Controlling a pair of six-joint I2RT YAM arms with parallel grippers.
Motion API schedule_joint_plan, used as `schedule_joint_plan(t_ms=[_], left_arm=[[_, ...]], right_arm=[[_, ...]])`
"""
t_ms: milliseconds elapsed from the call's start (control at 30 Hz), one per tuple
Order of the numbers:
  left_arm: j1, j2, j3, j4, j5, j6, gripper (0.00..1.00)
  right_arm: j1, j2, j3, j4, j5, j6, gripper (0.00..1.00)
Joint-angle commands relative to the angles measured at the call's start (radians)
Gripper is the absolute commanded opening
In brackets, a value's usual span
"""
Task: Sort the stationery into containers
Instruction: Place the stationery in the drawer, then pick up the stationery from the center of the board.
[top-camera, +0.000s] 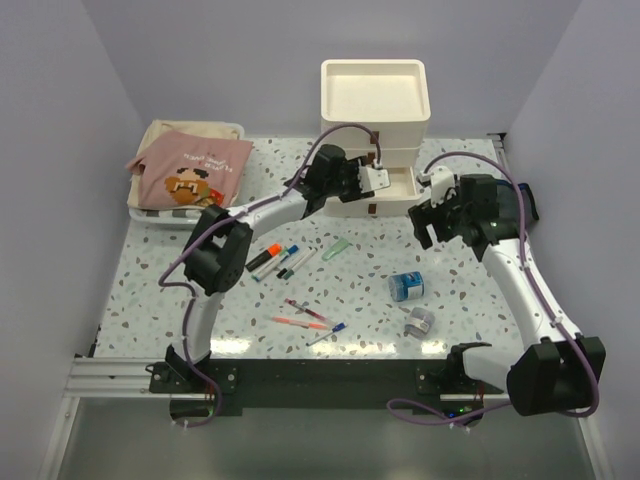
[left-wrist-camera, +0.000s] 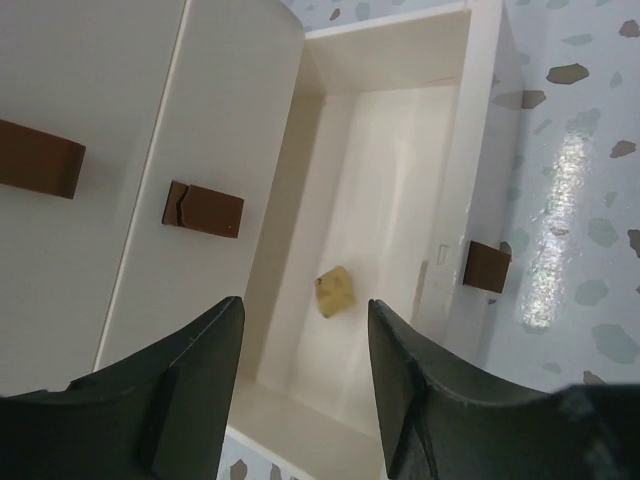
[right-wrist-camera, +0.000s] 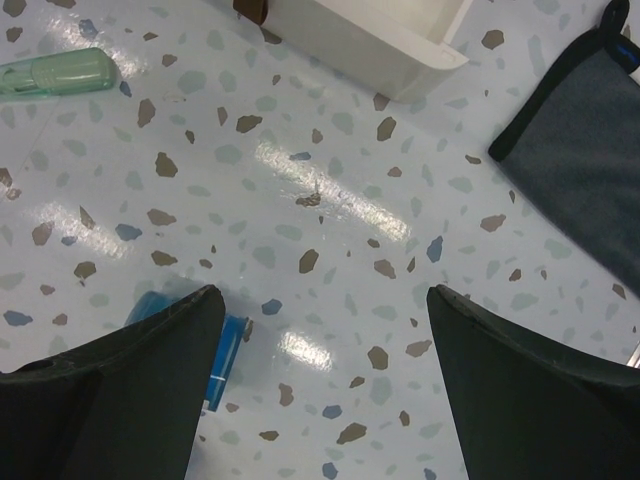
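Yellowish piece (left-wrist-camera: 334, 292), perhaps an eraser, lies in the drawer (left-wrist-camera: 400, 170) below the half-parted, empty left gripper (left-wrist-camera: 305, 305); a straight withdrawal upward is advised.

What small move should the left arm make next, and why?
Probably lift the left gripper straight up, away from the open drawer. It is open and holds nothing, and a small yellow piece lies on the drawer floor below it, so that drop looks done. The markers lie unsorted.

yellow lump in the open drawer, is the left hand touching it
Apart. The left wrist view shows the yellow lump on the drawer floor, clear of the left hand.
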Motion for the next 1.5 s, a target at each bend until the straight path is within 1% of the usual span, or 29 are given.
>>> schedule_joint_plan(t_ms=[0, 67, 100, 133, 167, 200, 233, 267, 300, 333, 367, 400, 433, 467, 500, 567, 600, 633, 700, 733, 767, 867, 967, 1033, 1067, 1100, 1167, 1300, 1467], left_arm=[[-0.005, -0.124, -0.026, 0.134, -0.078, -0.049, 0.58], [-0.005, -0.203, -0.103, 0.181, -0.083, -0.084, 0.60], [-0.005, -0.297, -0.141, 0.209, -0.099, -0.095, 0.61], [-0.005, -0.348, -0.226, 0.267, -0.115, -0.121, 0.63], [-0.007, -0.404, -0.268, 0.292, -0.133, -0.135, 0.64], [-0.005, -0.506, -0.307, 0.309, -0.173, -0.150, 0.66], [-0.005, -0.559, -0.378, 0.324, -0.207, -0.182, 0.71], [-0.005, -0.609, -0.411, 0.324, -0.242, -0.204, 0.75], [-0.002, -0.704, -0.443, 0.314, -0.311, -0.227, 0.78], [-0.001, -0.749, -0.495, 0.259, -0.339, -0.262, 0.83], [-0.001, -0.790, -0.520, 0.217, -0.359, -0.278, 0.85], [0.012, -0.864, -0.543, 0.174, -0.382, -0.293, 0.87], [0.018, -0.898, -0.589, 0.083, -0.386, -0.327, 0.90], [0.027, -0.928, -0.617, 0.044, -0.391, -0.344, 0.91], [0.054, -0.982, -0.673, 0.012, -0.412, -0.363, 0.92], [0.107, -1.045, -0.719, -0.097, -0.405, -0.466, 0.93], [0.184, -1.059, -0.761, -0.117, -0.377, -0.521, 0.93], [0.225, -1.071, -0.776, -0.162, -0.364, -0.636, 0.93], [0.321, -1.084, -0.808, -0.200, -0.328, -0.722, 0.93], [0.343, -1.085, -0.815, -0.228, -0.321, -0.786, 0.94], [0.358, -1.093, -0.822, -0.234, -0.311, -0.802, 0.94], [0.392, -1.117, -0.861, -0.210, -0.287, -0.818, 0.96], [0.430, -1.124, -0.870, -0.191, -0.287, -0.813, 0.96], [0.456, -1.124, -0.868, -0.184, -0.287, -0.813, 0.96], [0.470, -1.125, -0.867, -0.181, -0.265, -0.813, 0.96], [0.475, -1.127, -0.867, -0.177, -0.253, -0.815, 0.96], [0.490, -1.128, -0.864, -0.176, -0.235, -0.818, 0.96], [0.506, -1.130, -0.847, -0.187, -0.190, -0.813, 0.96], [0.521, -1.114, -0.825, -0.194, -0.167, -0.804, 0.96]], right_arm=[[-0.004, 0.019, 0.070, 0.001, -0.030, -0.004, 0.86], [-0.004, 0.030, 0.093, -0.013, -0.076, -0.014, 0.86], [-0.004, 0.047, 0.102, -0.019, -0.099, -0.028, 0.86], [-0.003, 0.061, 0.112, -0.030, -0.132, -0.042, 0.86], [-0.003, 0.078, 0.141, -0.063, -0.213, -0.066, 0.87], [0.005, 0.132, 0.164, -0.092, -0.266, -0.142, 0.87], [0.017, 0.163, 0.188, -0.121, -0.297, -0.186, 0.87], [0.035, 0.194, 0.240, -0.181, -0.318, -0.232, 0.86], [0.080, 0.232, 0.266, -0.213, -0.338, -0.334, 0.86], [0.112, 0.295, 0.294, -0.241, -0.332, -0.382, 0.86], [0.143, 0.329, 0.341, -0.276, -0.317, -0.425, 0.85], [0.201, 0.355, 0.362, -0.289, -0.300, -0.503, 0.84], [0.227, 0.402, 0.378, -0.295, -0.285, -0.539, 0.82], [0.255, 0.424, 0.408, -0.287, -0.266, -0.566, 0.84], [0.299, 0.447, 0.425, -0.292, -0.259, -0.624, 0.81], [0.351, 0.525, 0.490, -0.330, -0.239, -0.687, 0.76], [0.364, 0.558, 0.516, -0.356, -0.236, -0.764, 0.74], [0.378, 0.585, 0.565, -0.387, -0.237, -0.812, 0.66], [0.416, 0.642, 0.587, -0.412, -0.220, -0.908, 0.62], [0.427, 0.653, 0.589, -0.407, -0.214, -0.942, 0.62], [0.447, 0.667, 0.584, -0.384, -0.202, -0.974, 0.61], [0.490, 0.700, 0.572, -0.350, -0.164, -1.091, 0.62], [0.519, 0.722, 0.572, -0.370, -0.139, -1.184, 0.63], [0.525, 0.731, 0.557, -0.364, -0.134, -1.211, 0.64], [0.533, 0.734, 0.541, -0.323, -0.121, -1.228, 0.65], [0.537, 0.739, 0.522, -0.297, -0.083, -1.237, 0.65], [0.539, 0.754, 0.503, -0.286, -0.079, -1.261, 0.65], [0.539, 0.829, 0.576, -0.339, -0.091, -1.239, 0.64], [0.536, 0.912, 0.638, -0.335, -0.101, -1.223, 0.60]])
